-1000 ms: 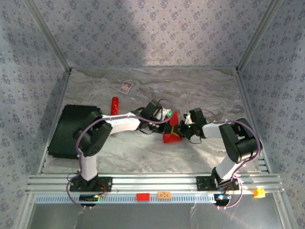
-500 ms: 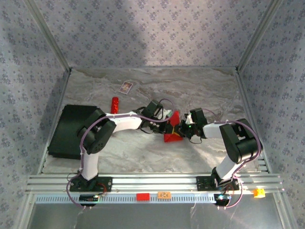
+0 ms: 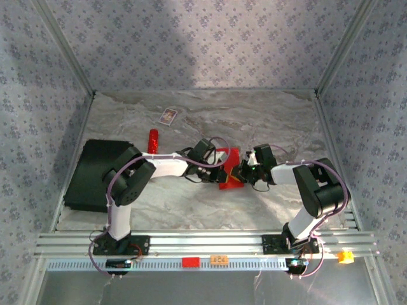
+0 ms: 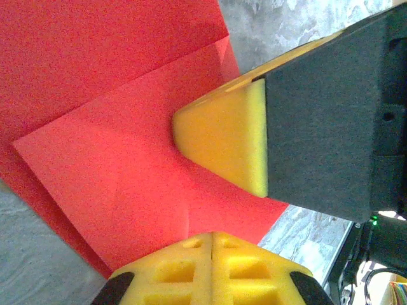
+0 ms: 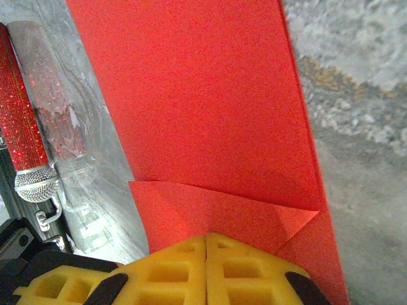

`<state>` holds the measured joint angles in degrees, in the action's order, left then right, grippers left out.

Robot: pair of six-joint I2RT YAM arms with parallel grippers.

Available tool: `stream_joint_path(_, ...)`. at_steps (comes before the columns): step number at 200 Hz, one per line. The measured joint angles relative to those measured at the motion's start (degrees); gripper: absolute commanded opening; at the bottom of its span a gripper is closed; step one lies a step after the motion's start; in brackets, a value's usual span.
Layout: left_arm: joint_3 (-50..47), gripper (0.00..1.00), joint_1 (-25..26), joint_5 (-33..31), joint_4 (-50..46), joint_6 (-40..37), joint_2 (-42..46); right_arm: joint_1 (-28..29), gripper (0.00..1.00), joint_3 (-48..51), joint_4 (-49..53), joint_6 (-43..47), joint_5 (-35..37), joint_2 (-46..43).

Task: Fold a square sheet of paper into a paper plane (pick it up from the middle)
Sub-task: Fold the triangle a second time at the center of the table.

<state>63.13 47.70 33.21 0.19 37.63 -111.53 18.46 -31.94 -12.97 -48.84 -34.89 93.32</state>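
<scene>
Lengthwise near-to-far, the folded red paper (image 3: pixel 229 157)

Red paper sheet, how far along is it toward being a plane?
Early. Done: the thin red paper sheet has flaps folded over, with creases showing. In hand: the shut left gripper and right gripper sit at its folded edges. Left: the remaining folds; it looks broad, not pointed.

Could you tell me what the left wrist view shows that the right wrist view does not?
Left wrist adds the right gripper, a yellow foam wedge on a dark body, reaching over the bright red sheet of paper. Right wrist adds a glittery red stick with a silver ball tip beside it. Both share the creased paper and shut yellow fingers.
</scene>
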Motion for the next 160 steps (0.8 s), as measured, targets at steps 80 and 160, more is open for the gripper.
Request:
stream_joint_path(80, 0.9, 0.00, 0.0, 0.9, -0.1, 0.0, -1.7, 0.0, 0.09, 0.2, -0.5, -0.3, 0.0, 0.0)
stream_joint_path(160, -1.3, 0.00, 0.1, 2.1, 0.5, 0.7, -1.9, -0.1, 0.09, 0.2, -0.5, -0.3, 0.0, 0.0)
